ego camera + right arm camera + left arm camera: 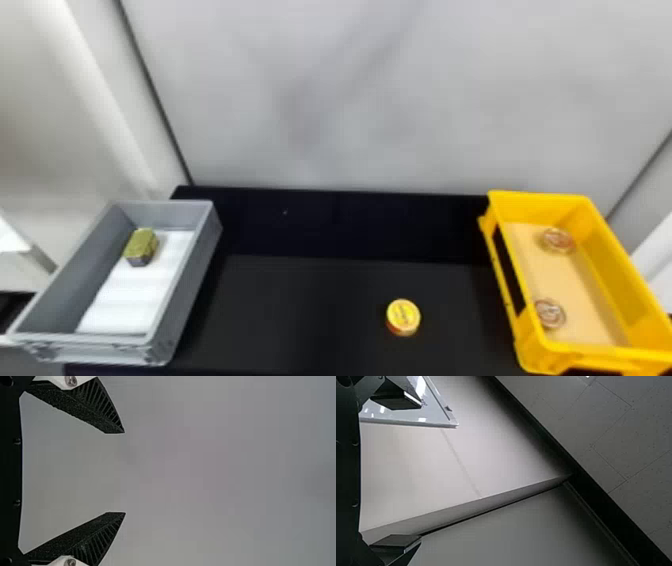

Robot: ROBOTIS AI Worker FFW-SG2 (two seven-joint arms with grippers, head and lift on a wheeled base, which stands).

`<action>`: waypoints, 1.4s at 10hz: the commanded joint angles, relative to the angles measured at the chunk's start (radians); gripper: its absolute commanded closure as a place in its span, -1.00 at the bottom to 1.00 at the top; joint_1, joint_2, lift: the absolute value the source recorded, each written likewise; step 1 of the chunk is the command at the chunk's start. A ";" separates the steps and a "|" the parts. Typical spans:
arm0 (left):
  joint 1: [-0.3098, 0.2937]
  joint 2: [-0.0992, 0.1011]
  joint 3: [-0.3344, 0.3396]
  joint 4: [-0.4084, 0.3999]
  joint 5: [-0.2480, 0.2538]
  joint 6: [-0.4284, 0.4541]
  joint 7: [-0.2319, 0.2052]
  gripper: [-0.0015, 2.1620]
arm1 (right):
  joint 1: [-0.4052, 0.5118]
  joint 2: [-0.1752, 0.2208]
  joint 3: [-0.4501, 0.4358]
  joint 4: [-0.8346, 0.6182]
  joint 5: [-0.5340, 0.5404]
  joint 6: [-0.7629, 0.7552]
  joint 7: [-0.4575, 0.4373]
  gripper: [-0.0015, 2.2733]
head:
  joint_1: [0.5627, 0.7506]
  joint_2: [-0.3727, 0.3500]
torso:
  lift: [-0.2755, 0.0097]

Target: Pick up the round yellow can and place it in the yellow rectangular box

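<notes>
The round yellow can [403, 317] lies on the black table, right of its middle and near the front, its yellow top facing up. To its right stands the yellow rectangular box [517, 300], with two round tins on its light bottom. In the left wrist view my left gripper [421, 471] stands open, with a wall and ceiling beyond it. My right gripper [125, 473] is open too in the right wrist view, a plain grey surface behind its widely parted fingers and nothing between them.
At the left of the table is a grey box [192, 280] holding a green-gold block [142, 246] on a white liner [135, 295]. A pale wall [350, 100] rises behind the black table [300, 310].
</notes>
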 commanded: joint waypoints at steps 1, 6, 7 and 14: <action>-0.005 0.000 -0.011 0.000 -0.001 0.011 0.000 -0.91 | 0.119 0.032 -0.043 0.087 -0.093 0.003 -0.007 -0.99 | 0.39 0.18 | 0.91; -0.009 0.002 -0.023 0.005 -0.003 0.016 0.000 -0.91 | 0.294 0.083 -0.003 0.259 -0.277 0.025 -0.010 -0.99 | 0.39 0.18 | 0.91; -0.009 0.002 -0.024 0.005 -0.003 0.014 0.000 -0.91 | 0.323 0.091 0.015 0.301 -0.283 0.023 -0.006 -0.99 | 0.39 0.18 | 0.91; -0.014 -0.003 -0.029 0.008 -0.001 0.010 0.000 -0.91 | 0.455 0.095 0.130 0.489 -0.266 -0.029 0.108 -1.00 | 0.39 0.18 | 0.91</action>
